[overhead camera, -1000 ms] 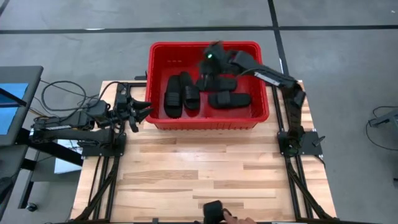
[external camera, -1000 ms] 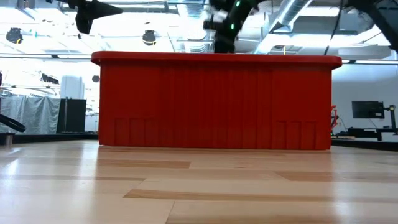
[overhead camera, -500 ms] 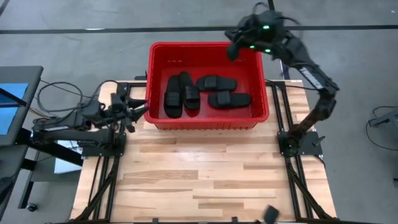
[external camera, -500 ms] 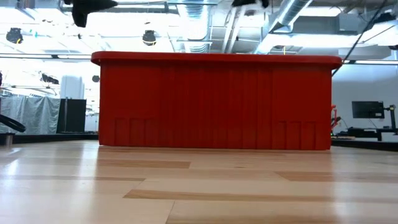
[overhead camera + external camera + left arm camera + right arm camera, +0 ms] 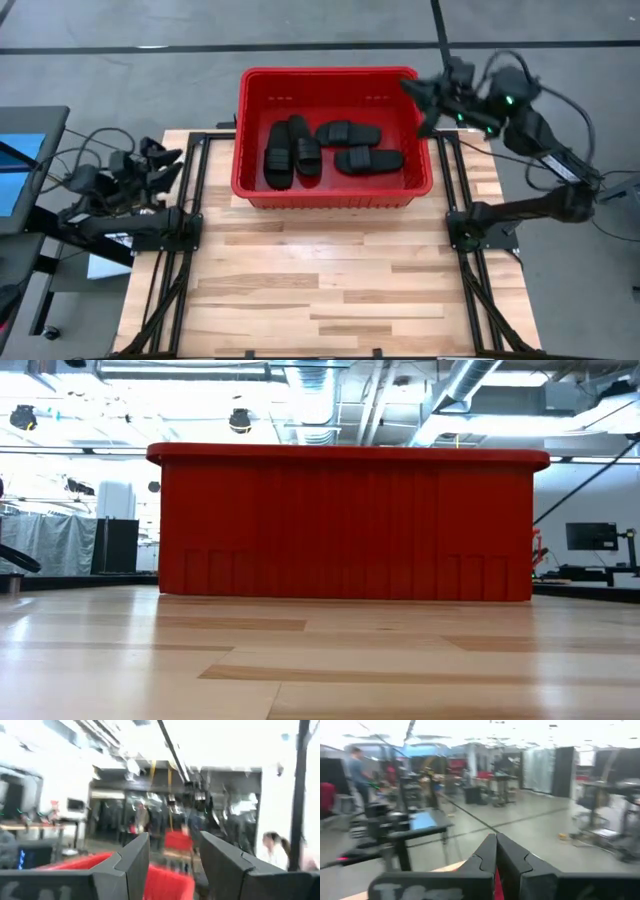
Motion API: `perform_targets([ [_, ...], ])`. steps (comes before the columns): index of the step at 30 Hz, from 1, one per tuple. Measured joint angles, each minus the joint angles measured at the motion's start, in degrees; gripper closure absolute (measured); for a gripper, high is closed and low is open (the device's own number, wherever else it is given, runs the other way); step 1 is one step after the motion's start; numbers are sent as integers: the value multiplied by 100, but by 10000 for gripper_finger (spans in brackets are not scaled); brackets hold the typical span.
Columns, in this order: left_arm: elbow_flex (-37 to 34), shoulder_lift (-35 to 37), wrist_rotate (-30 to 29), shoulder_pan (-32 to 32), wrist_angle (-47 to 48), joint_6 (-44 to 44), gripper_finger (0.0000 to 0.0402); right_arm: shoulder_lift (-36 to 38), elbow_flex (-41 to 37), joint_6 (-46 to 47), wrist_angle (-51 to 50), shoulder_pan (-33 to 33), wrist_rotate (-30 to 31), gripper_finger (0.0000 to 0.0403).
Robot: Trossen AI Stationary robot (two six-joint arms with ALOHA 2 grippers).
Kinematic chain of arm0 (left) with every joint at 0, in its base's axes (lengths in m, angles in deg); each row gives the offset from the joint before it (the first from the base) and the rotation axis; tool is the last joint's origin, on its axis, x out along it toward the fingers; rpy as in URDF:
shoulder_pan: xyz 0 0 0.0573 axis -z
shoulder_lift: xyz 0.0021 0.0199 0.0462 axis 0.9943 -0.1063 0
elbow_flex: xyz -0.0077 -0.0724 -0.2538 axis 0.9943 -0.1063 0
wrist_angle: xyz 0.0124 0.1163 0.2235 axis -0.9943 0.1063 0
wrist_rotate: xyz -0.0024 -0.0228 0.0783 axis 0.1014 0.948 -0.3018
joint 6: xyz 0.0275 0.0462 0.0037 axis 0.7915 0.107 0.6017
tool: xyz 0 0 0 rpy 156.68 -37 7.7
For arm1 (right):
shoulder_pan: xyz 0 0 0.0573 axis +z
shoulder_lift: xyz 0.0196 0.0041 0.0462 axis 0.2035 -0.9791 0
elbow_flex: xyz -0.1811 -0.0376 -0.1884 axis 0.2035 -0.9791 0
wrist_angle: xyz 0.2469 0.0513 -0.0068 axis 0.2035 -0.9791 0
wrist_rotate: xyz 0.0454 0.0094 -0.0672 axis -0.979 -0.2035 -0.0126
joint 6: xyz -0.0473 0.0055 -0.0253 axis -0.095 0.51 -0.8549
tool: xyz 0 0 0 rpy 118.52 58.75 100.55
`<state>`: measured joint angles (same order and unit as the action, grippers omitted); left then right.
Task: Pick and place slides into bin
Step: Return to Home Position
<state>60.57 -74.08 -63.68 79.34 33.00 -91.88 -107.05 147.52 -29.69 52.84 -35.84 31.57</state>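
A second before, the right gripper (image 5: 422,100) was above the red bin (image 5: 335,196), over the slides (image 5: 368,160). Then it came up and swung out past the bin's far right corner. Its two fingers were pressed together and held nothing. The left gripper (image 5: 172,850) also pulled away from the bin's left wall and went back past the left edge of the table (image 5: 330,280). Its fingers were apart, with nothing between them. All four black slides lay in the bin, two lengthwise by the left wall and two crosswise nearer the right wall. They had not moved when the gripper left. It looked like the job was done and both arms were going to rest.
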Motion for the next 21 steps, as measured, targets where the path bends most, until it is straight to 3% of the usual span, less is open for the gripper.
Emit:
perform_targets([
  [7, 154, -165, 1074, 0, 968, -70, 239, 1280, -1693, 375, 792, 942, 254, 403],
  [15, 106, -3, 2421, 0, 1194, -159, 239, 2776, -3517, 181, 1502, 2046, 399, 403],
  [21, 110, -12, 2640, 0, 1558, -37, 239, 4167, -4637, 148, 1459, 2920, 373, 403],
])
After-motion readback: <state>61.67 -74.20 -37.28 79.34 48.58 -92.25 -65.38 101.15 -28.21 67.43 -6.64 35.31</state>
